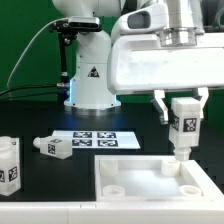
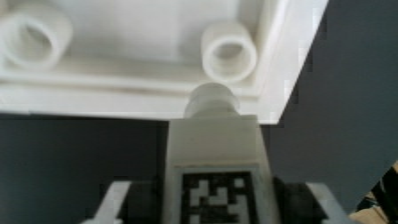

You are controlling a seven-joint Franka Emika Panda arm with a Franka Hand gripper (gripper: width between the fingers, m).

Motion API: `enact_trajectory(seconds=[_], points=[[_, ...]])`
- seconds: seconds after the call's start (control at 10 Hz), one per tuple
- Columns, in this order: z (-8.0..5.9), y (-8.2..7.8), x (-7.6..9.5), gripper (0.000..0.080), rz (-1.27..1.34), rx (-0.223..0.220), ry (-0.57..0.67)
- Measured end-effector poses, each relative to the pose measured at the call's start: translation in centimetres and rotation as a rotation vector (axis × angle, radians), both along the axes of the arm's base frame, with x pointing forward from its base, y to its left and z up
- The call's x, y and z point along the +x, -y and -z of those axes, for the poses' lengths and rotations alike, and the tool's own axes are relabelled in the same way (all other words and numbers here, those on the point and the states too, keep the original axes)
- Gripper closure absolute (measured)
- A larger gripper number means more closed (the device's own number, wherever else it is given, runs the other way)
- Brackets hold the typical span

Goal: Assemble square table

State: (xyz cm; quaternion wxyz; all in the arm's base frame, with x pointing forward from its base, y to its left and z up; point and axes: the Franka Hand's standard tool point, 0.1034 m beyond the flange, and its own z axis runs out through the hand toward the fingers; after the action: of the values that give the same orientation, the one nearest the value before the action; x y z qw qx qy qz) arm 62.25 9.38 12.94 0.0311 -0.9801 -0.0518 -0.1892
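My gripper (image 1: 183, 108) is shut on a white table leg (image 1: 183, 122), which hangs upright with its black-and-white tag facing out. The leg's round tip hovers just over the far rim of the square tabletop (image 1: 130, 170), close to the socket (image 1: 192, 186) at the exterior view's right. In the wrist view the leg (image 2: 217, 150) runs out from between the fingers (image 2: 121, 200). Its tip lies over the tabletop's rim (image 2: 125, 100), just short of a round socket (image 2: 231, 50). A second socket (image 2: 36, 40) shows further along.
Two loose legs are on the black table at the exterior view's left, one (image 1: 8, 162) standing at the edge and one (image 1: 52, 147) lying beside the marker board (image 1: 100, 138). The robot's base (image 1: 90, 75) stands behind, with a cable at the back left.
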Motion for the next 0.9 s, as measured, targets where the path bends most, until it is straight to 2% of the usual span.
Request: enact_trajectory(seconds=[0.3, 0.5, 0.7, 0.9], points=[[0.4, 0.0, -0.3, 0.0515, -0.001, -0.002, -0.007], [1.9, -0.8, -0.3, 0.0515, -0.018, -0.007, 0.002], [2.4, -1.0, 0.1, 0.0515, -0.020, -0.007, 0.002], [3.7, -1.4, -0.1, 0.0515, -0.023, -0.007, -0.002]])
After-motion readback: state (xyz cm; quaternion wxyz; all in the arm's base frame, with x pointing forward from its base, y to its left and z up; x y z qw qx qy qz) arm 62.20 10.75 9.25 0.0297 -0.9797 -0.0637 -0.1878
